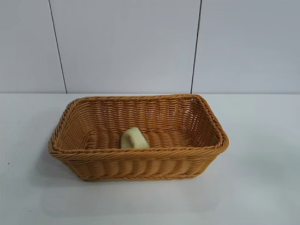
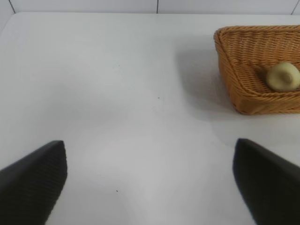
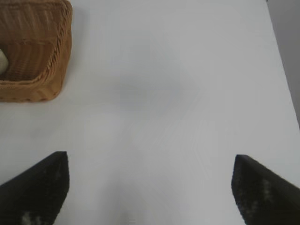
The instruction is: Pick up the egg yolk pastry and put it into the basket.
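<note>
The egg yolk pastry [image 1: 134,138], a small pale yellow lump, lies inside the orange-brown wicker basket [image 1: 140,164], near its front wall. It also shows in the left wrist view [image 2: 283,76], inside the basket [image 2: 239,89]. The right wrist view shows a corner of the basket [image 3: 51,70] and a sliver of the pastry [image 3: 2,61]. My left gripper [image 2: 150,180] is open and empty over bare table, well away from the basket. My right gripper [image 3: 151,180] is open and empty over bare table on the basket's other side. Neither gripper shows in the exterior view.
The basket stands in the middle of a white table [image 1: 262,187]. A pale panelled wall [image 1: 126,42] with dark seams rises behind it. The table's edge [image 3: 281,70] shows in the right wrist view.
</note>
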Robot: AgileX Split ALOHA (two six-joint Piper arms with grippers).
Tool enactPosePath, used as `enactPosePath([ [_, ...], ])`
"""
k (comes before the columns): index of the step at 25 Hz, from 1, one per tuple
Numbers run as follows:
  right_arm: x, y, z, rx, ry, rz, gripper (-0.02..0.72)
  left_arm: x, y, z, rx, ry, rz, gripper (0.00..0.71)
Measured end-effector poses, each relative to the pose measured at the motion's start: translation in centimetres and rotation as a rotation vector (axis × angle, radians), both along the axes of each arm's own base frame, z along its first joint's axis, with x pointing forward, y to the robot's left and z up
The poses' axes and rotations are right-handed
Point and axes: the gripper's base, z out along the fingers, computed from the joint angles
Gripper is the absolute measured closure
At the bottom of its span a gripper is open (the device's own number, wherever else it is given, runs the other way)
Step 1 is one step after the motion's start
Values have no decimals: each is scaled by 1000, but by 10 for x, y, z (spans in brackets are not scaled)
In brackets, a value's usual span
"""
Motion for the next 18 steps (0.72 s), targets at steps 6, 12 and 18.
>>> enactPosePath([
  [6,-18,-1,1,9,-115,0,28,0,0,0,0,0,0,18],
  [12,-18,-2,1,7,-115,-1,28,0,0,0,0,0,0,18],
  [18,-18,-2,1,6,-115,-2,28,0,0,0,0,0,0,18],
])
